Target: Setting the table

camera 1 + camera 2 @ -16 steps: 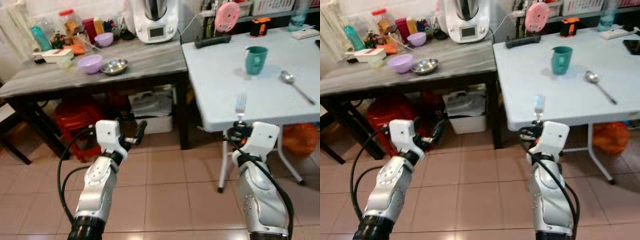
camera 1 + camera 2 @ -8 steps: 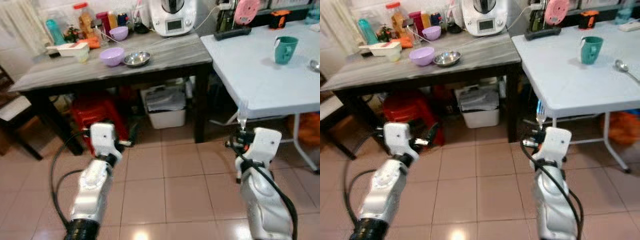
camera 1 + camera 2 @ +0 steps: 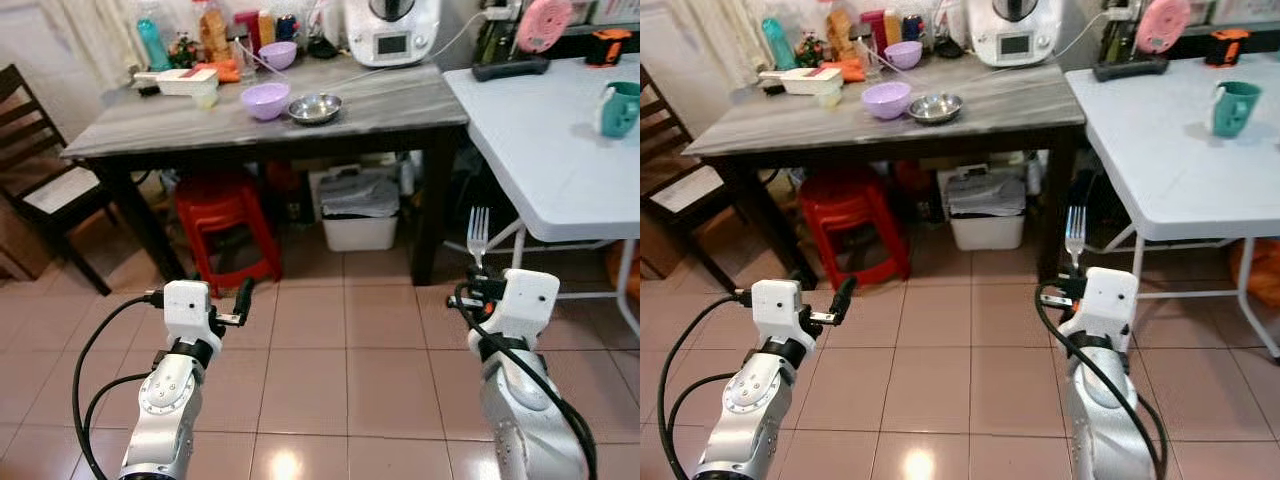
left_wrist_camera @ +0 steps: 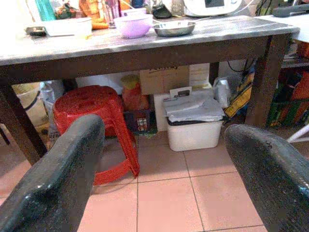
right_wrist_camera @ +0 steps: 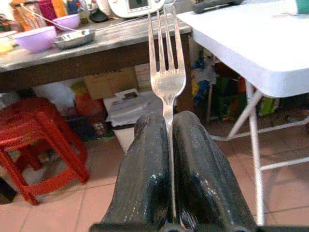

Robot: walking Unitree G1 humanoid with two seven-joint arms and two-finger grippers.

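your right gripper (image 5: 169, 145) pinches the fork (image 5: 166, 77) by its handle, tines up, being carried away from the white table (image 3: 540, 150) ahead to your right. your left gripper (image 4: 164, 159) hangs spread wide, empty.

Metal, plastic, stone-look and tile

We see a polished metal fork (image 5: 166, 72) pinched between matt, grainy black fingers (image 5: 145, 183); beyond it a shiny steel bowl (image 3: 315, 108) on a grey marbled tabletop (image 3: 130, 130), a glossy red plastic stool (image 3: 225, 225), smooth white table (image 3: 540, 150), glazed floor tiles (image 3: 320, 370).
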